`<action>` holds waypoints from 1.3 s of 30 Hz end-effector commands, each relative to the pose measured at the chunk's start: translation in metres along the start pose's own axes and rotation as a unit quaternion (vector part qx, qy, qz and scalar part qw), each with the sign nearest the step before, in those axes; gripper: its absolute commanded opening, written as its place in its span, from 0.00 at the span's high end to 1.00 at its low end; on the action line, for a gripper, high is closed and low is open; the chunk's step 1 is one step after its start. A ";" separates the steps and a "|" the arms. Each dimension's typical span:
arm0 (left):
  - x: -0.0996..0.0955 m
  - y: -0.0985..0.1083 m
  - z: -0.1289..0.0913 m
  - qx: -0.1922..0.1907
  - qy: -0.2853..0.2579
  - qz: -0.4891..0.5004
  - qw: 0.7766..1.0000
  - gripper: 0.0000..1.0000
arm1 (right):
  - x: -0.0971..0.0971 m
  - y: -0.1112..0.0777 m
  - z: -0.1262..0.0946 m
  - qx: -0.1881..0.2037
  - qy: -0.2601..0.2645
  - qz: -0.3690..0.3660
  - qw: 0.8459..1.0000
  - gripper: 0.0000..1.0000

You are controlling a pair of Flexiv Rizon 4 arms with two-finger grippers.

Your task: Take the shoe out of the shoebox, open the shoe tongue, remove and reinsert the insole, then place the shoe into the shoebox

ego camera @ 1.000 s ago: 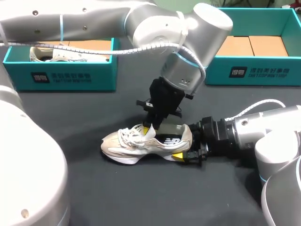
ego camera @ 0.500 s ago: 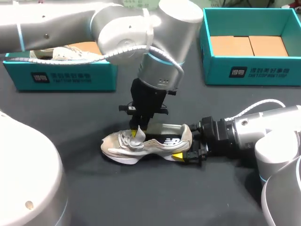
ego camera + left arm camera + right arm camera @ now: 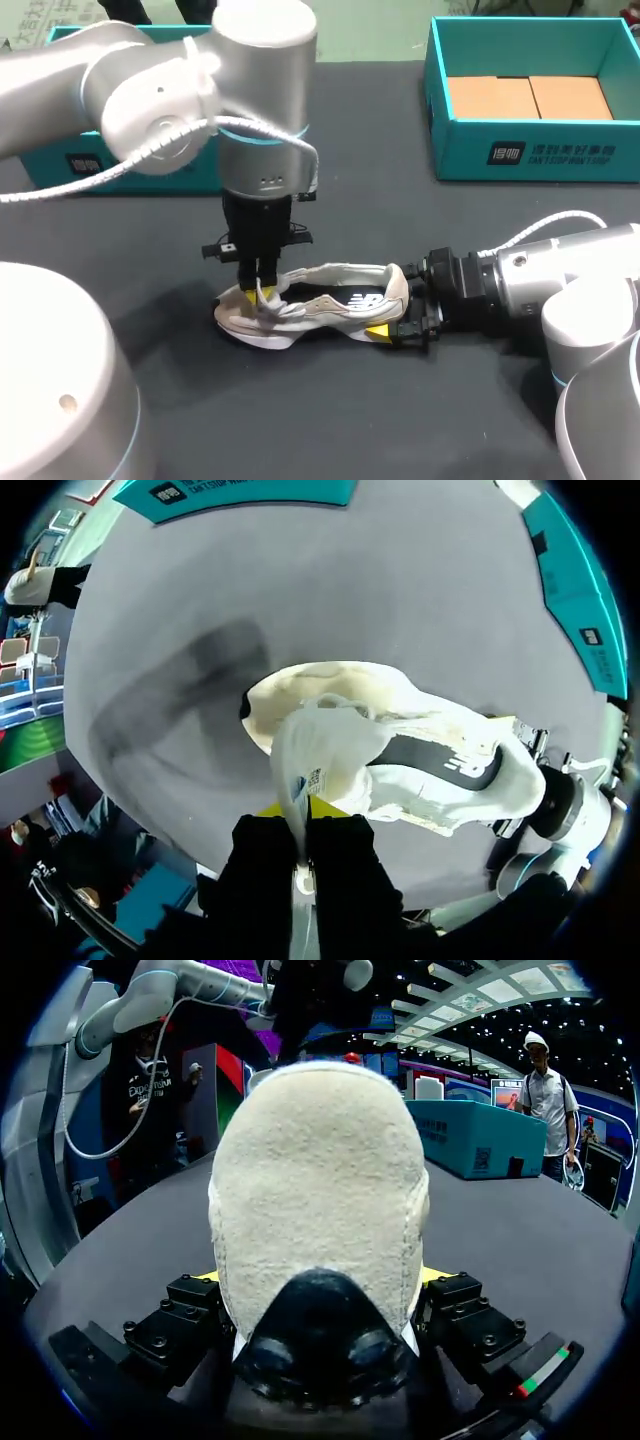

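Under the left gripper (image 3: 258, 284) the shoe (image 3: 340, 300) bars descent; the right gripper (image 3: 402, 318) blocks its heel end. The table (image 3: 330, 420) beside both lies open.

You see white print on the shoebox (image 3: 520, 153) front and a logo on the insole; neither reads clearly.

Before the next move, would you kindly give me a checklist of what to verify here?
1. Right end effector shut on the cream lace-up sneaker at its heel: ok.
2. Left end effector pinching the white fabric shoe tongue: ok.
3. Tongue pulled toward the toe, opening uncovered: ok.
4. Insole seated inside the sneaker: cannot tell.
5. Sneaker upright on the dark grey table: ok.
6. Teal cardboard shoebox open and unoccupied: ok.
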State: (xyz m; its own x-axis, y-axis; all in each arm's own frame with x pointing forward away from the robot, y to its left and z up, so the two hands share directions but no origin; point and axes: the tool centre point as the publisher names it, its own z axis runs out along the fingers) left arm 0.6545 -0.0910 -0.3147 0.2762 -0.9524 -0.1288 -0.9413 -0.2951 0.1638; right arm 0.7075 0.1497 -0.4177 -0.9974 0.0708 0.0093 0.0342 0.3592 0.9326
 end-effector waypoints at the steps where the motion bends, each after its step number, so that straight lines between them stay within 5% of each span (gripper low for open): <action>1: -0.015 0.003 0.002 0.004 0.166 -0.002 0.986 1.00 | -0.001 -0.002 0.006 0.002 -0.001 0.001 1.000 1.00; 19: -0.030 -0.009 0.037 -0.004 0.161 -0.011 0.987 1.00 | -0.001 -0.002 0.006 0.002 -0.001 0.001 1.000 1.00; 24: -0.032 -0.018 0.047 0.000 0.139 -0.017 0.990 0.56 | -0.001 -0.002 0.006 0.002 -0.001 0.001 1.000 1.00; 27: -0.036 -0.021 0.049 -0.001 0.135 -0.022 0.991 0.38 | -0.001 -0.002 0.006 0.002 -0.001 0.001 1.000 1.00; 32: -0.044 -0.021 0.043 0.000 0.130 -0.023 0.991 0.20 | -0.001 -0.002 0.006 0.002 -0.001 0.001 1.000 1.00; 39: -0.054 -0.016 0.018 0.020 0.129 0.004 0.991 0.16 | -0.001 -0.002 0.006 0.002 -0.001 0.001 1.000 1.00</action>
State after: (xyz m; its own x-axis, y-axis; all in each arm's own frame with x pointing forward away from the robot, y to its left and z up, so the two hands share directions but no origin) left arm 0.6572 -0.0397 -0.3468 0.3111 -0.9439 0.1105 -0.9453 -0.2953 0.1386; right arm 0.7078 0.1510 -0.4178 -0.9974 0.0709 0.0101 0.0350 0.3594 0.9325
